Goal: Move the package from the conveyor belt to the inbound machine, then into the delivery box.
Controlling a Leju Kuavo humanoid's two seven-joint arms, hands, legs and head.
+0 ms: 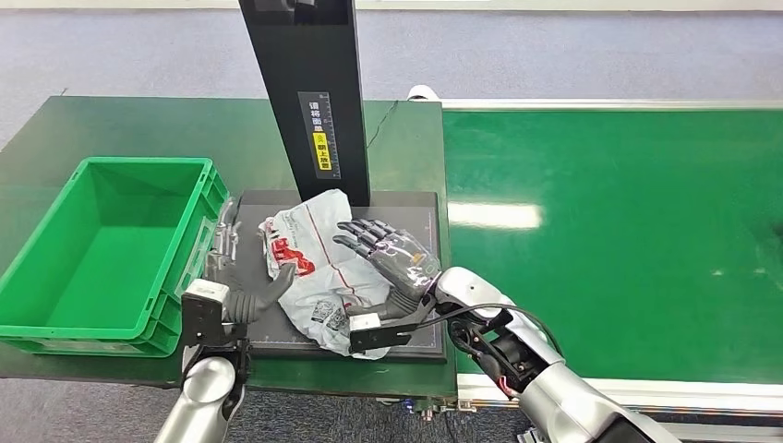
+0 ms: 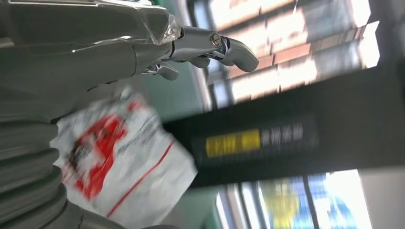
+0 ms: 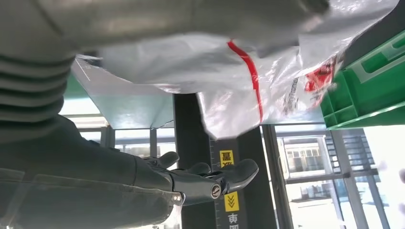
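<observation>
1. Head view shows the package [image 1: 319,268], a crumpled white bag with red print, lying on the dark platform of the inbound machine [image 1: 420,208], between the two hands and below the machine's black upright post [image 1: 309,92].
2. The right hand [image 1: 388,254] rests on the package's near-right side, fingers stretched flat and apart; it presses rather than grasps.
3. The left hand [image 1: 245,300] sits just beside the package's other edge, thumb reaching toward the bag, fingers spread and holding nothing that I can make out.
4. The delivery box [image 1: 55,305], a green crate, stands just beyond the left hand, away from the package.
5. The conveyor belt [image 1: 628,212] runs beyond the right hand.
6. Judged from this, the inbound stop is in hand; the crate transfer remains.
7. Next calls for a real grasp on slack, slippery film, then a lift over the crate wall.
</observation>
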